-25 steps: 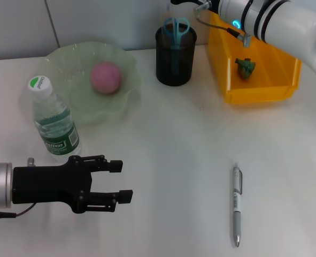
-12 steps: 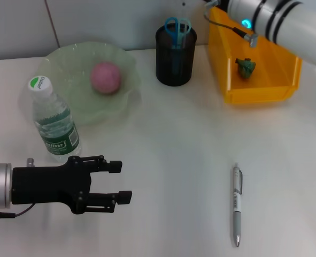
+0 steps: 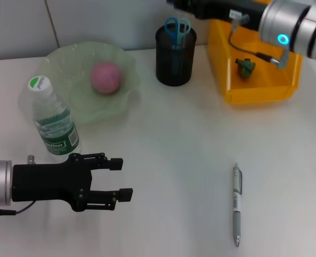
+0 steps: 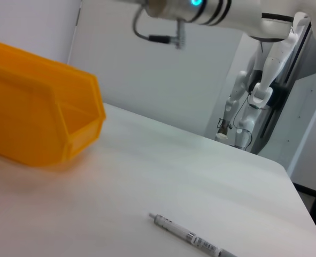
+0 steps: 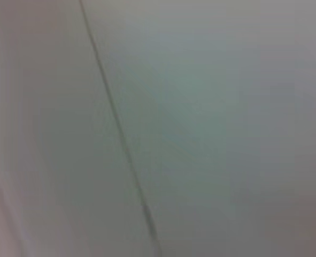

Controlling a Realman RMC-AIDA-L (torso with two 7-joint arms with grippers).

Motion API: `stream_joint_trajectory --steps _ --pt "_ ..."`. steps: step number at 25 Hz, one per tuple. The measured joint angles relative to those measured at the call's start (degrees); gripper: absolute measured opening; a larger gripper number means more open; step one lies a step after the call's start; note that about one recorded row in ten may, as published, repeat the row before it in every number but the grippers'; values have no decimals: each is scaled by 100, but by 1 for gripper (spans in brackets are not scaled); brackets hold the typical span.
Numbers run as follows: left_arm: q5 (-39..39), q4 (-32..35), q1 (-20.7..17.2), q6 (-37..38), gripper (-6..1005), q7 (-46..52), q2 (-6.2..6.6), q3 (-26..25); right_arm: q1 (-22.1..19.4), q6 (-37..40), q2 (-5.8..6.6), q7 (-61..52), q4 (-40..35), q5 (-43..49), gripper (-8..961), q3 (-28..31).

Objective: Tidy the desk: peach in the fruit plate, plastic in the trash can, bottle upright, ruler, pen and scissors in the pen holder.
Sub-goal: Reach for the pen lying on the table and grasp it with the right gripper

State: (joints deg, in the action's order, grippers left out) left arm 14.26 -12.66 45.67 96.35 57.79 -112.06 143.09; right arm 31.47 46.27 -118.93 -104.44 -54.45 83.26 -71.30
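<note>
Near the desk's (image 3: 174,150) front edge lies the pen (image 3: 236,204), unclaimed; left gripper (image 3: 123,179) hovers released, empty, front-left, the right's state unseen

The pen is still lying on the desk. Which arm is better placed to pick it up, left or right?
Probably the left. The left gripper is open and low over the desk, pointing toward the pen. The right arm is raised at the back, above the trash can and the pen holder.
</note>
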Motion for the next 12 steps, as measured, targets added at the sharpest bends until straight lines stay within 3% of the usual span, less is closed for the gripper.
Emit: stream_joint_trajectory --steps 6,12 --pt "-25 1 4 32 799 -34 0 0 151 1735 122 -1647 -146 1624 661 964" --pt "-29 -13 47 35 799 -40 14 0 397 3158 225 -2882 -590 3242 660 1426"
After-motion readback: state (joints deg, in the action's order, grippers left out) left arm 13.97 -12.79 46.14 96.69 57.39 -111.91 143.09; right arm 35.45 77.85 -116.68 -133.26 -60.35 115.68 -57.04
